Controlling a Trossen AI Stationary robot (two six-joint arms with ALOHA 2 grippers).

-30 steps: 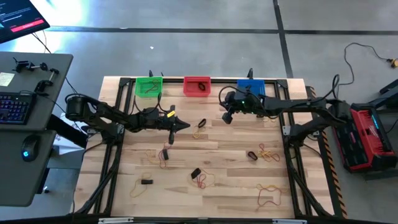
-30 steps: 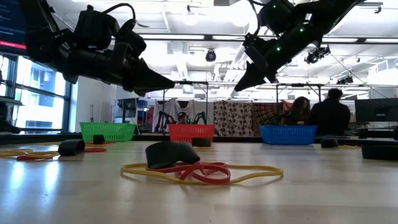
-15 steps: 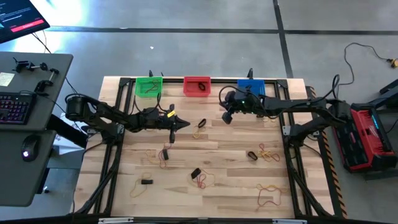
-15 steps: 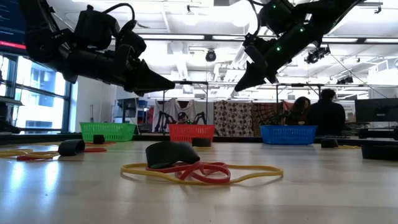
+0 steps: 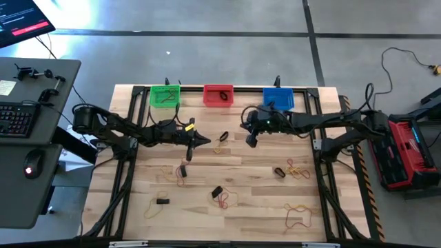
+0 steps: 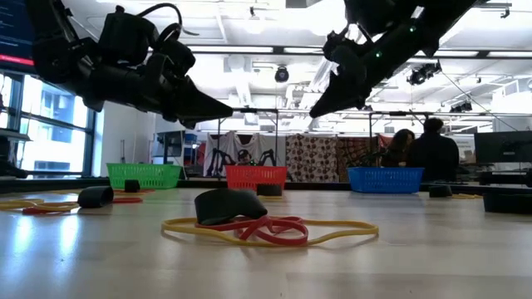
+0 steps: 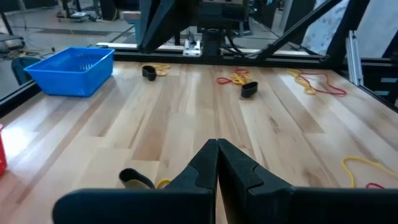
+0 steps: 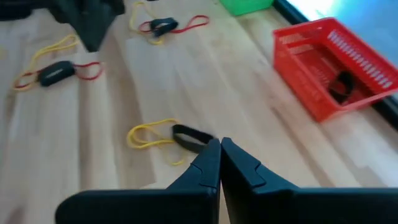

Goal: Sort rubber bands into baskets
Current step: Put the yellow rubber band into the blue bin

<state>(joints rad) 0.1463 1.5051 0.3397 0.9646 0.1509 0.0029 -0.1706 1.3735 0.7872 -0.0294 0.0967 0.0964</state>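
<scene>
While both arms hang above the wooden table, the left gripper and the right gripper are each clenched tight on nothing, fingertips pressed together. The left one points toward the table's middle; the right one sits in front of the blue basket. Between the two grippers lies a small cluster of rubber bands, a tan loop with a black one, which the right wrist view shows just ahead of that arm's fingers. The green basket, red basket and blue basket stand in a row along the far edge; a dark band rests in the red one. More tan, red and black bands are scattered over the near half of the table, including a tangle close to the low camera. Two people stand in the room beyond.
</scene>
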